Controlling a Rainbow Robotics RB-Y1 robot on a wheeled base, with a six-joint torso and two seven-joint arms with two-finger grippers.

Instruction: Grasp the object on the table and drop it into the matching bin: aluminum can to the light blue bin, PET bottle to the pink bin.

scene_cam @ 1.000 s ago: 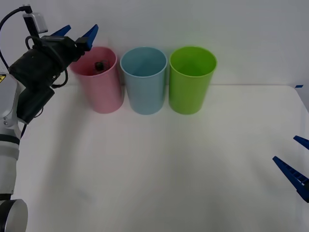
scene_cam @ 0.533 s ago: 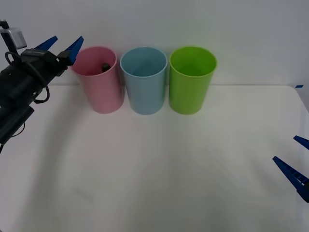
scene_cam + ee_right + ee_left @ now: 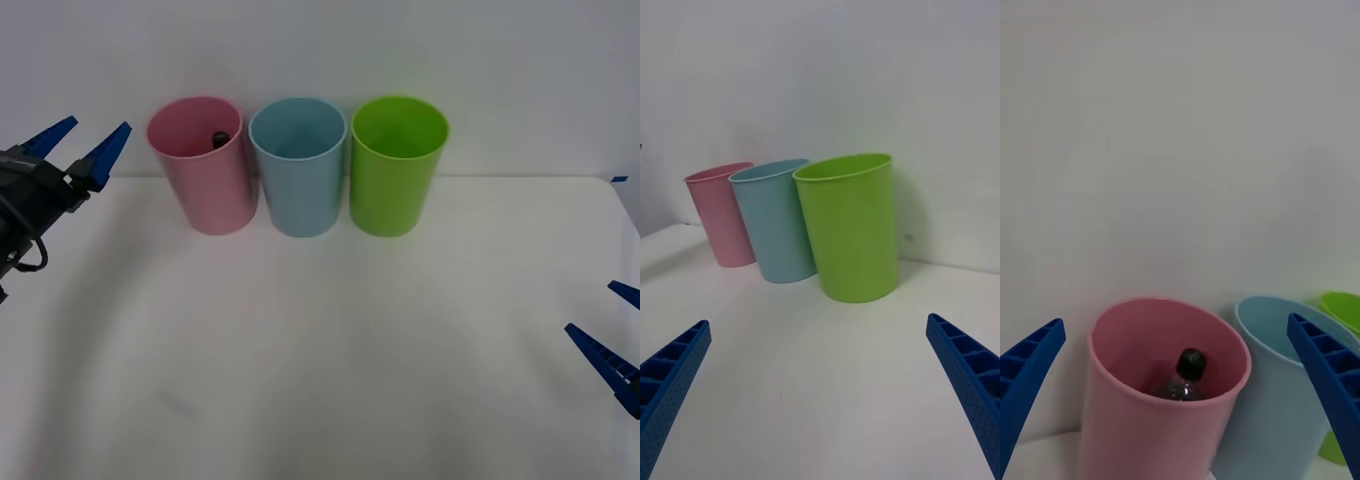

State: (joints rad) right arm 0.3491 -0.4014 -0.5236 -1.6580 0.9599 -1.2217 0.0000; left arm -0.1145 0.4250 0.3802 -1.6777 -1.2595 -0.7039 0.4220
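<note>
— What's the left gripper (image 3: 84, 147) doing right now?

— It hangs at the left edge of the table (image 3: 320, 340), raised, just to the left of the pink bin (image 3: 203, 165). Its two blue ribbed fingers are spread wide apart and there's nothing between them. From its own wrist camera you see the fingers (image 3: 1027, 375) framing the pink bin's (image 3: 1161, 405) mouth from a little above.

— And the bottle?

— The PET bottle (image 3: 1182, 376) is inside the pink bin, leaning against the far wall with its black cap up. From the front you catch just a dark bit of it (image 3: 220, 138) below the back rim.

— The other bins?

— The light blue bin (image 3: 297, 165) stands right beside the pink one, nearly touching it, and a lime green bin (image 3: 397, 163) comes next in the same row, along the back of the table against the white wall. All three are upright.

— What about the right gripper (image 3: 618, 335)?

— Parked raised at the right edge of the table, well apart from the bins. Its fingers are splayed wide too, holding nothing. Its wrist camera looks across the white tabletop (image 3: 812, 375) at the row, with the green bin (image 3: 850, 225) nearest, then the blue (image 3: 775, 221), then the pink (image 3: 721, 217).
</note>
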